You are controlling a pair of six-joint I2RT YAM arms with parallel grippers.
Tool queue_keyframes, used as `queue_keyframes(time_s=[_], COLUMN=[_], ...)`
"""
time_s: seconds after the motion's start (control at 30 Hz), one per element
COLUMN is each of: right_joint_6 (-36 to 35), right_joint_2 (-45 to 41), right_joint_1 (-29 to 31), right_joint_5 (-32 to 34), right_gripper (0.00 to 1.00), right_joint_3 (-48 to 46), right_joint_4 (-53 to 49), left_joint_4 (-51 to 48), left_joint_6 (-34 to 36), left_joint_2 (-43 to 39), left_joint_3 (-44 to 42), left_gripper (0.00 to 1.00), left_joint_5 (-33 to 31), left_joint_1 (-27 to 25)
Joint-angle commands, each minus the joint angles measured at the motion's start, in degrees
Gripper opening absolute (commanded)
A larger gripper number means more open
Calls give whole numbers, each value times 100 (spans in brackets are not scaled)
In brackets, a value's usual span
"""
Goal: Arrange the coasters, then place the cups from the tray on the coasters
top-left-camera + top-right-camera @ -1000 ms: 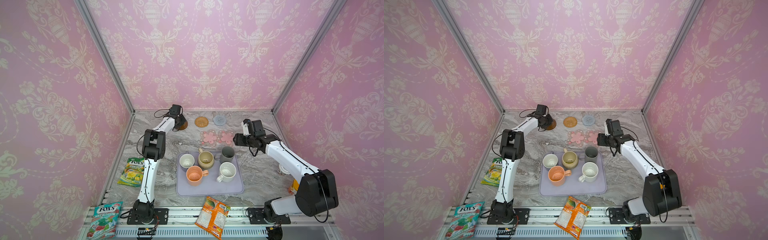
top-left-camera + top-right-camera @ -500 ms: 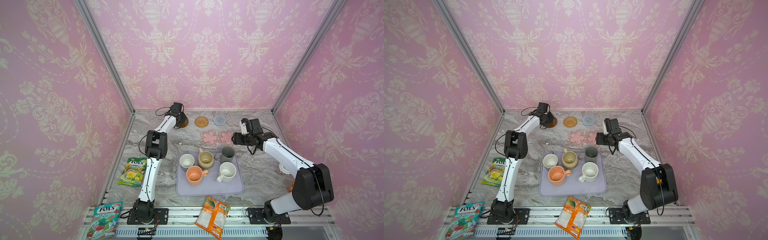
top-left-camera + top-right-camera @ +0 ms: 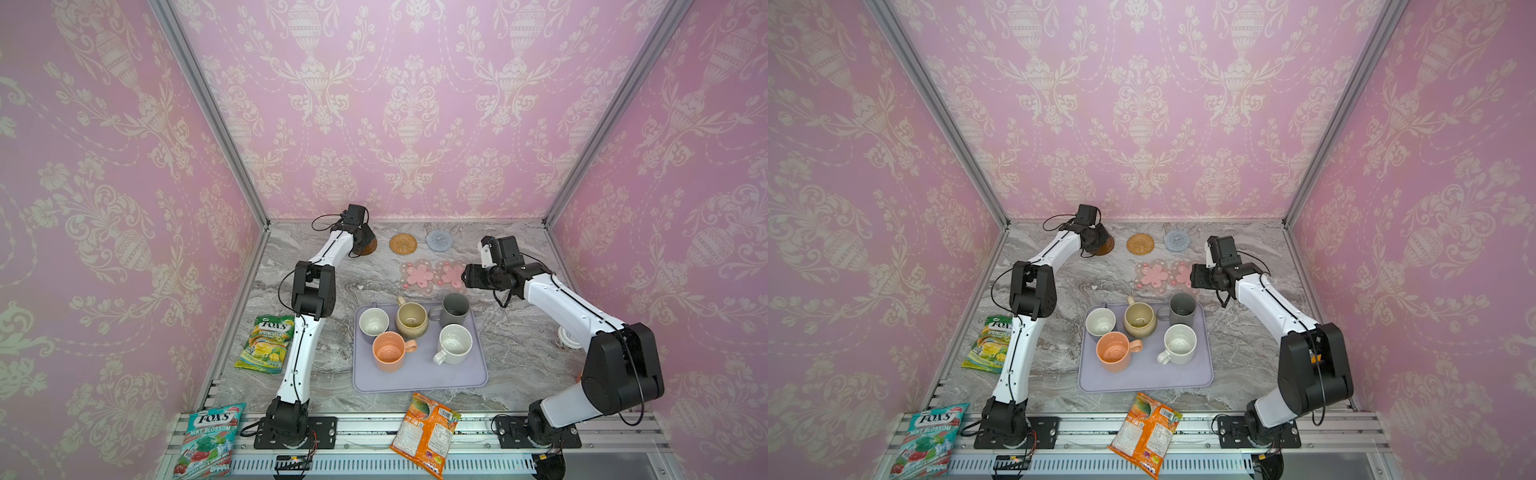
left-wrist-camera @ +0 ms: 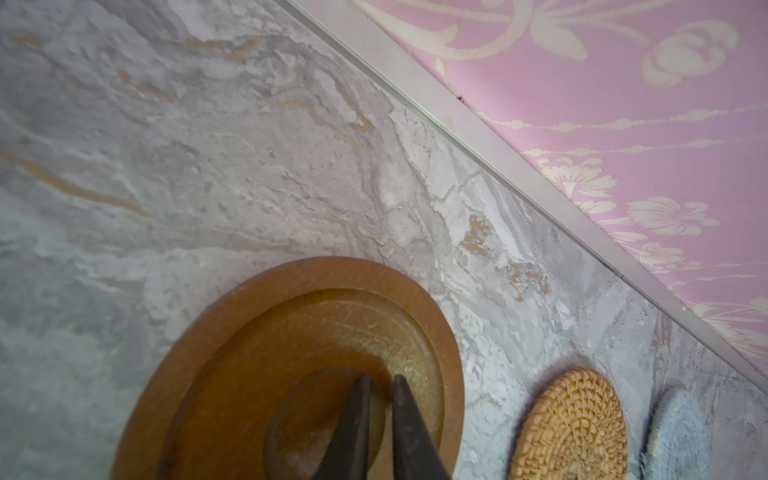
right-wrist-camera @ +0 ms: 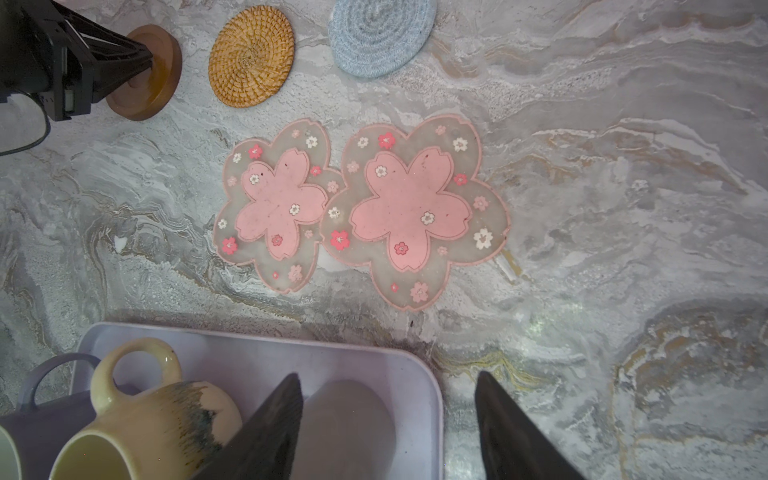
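Five cups stand on the lavender-grey tray [image 3: 415, 378]: lavender [image 3: 373, 322], beige-olive [image 3: 411, 319], dark grey [image 3: 455, 309], white [image 3: 454, 343] and peach [image 3: 390, 351]. Along the back wall lie the brown wooden coaster [image 4: 291, 353], the rattan coaster [image 3: 403, 243] and the blue-grey coaster [image 3: 440, 240]. Two pink-flower coasters [image 5: 278, 208] [image 5: 411, 212] touch edge to edge in front of them. My left gripper [image 4: 380, 380] is slightly open, its tips resting on the wooden coaster's top. My right gripper [image 5: 388, 378] hangs open above the tray's back right corner, over the dark grey cup [image 5: 345, 424].
Two Fox's candy bags [image 3: 266, 345] [image 3: 208, 444] lie at the left. An orange snack bag [image 3: 424, 436] sits at the front rail. A white-lidded cup [image 3: 566, 336] shows behind the right arm. Pink walls close the back and both sides.
My right arm has drawn its elbow in and its gripper has drifted slightly left and back. The left gripper stays pressed on the wooden coaster, barely shifting.
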Motion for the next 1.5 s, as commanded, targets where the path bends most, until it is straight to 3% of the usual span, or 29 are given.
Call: queue_keyframes(time_s=[0.0,0.23,0.5,0.97,1.47], right_joint_6=[144,248,303,250,188], right_joint_2=[-4,-97,-382,-1109,-1601], right_joint_1=[-35,-36,-36,-35,-36], right_joint_5=[-61,-126,-114,70,166], right_gripper=[68,67,68,68,69], right_joint_3=[162,113,-57,-477,-670], right_joint_4=[33,93,99,-84,-242], left_joint_4=[-647,-655,-414,-180,-415], left_joint_6=[161,334,755,1393,1667], left_joint_2=[243,-162,-1146,-3186,-4468], left_joint_3=[-240,-337,-1113,-3500,-4979], left_gripper=[16,17,20,22,27], left_joint_5=[-83,61,137,220,510], left_joint_1=[40,26,-28,-53,-62])
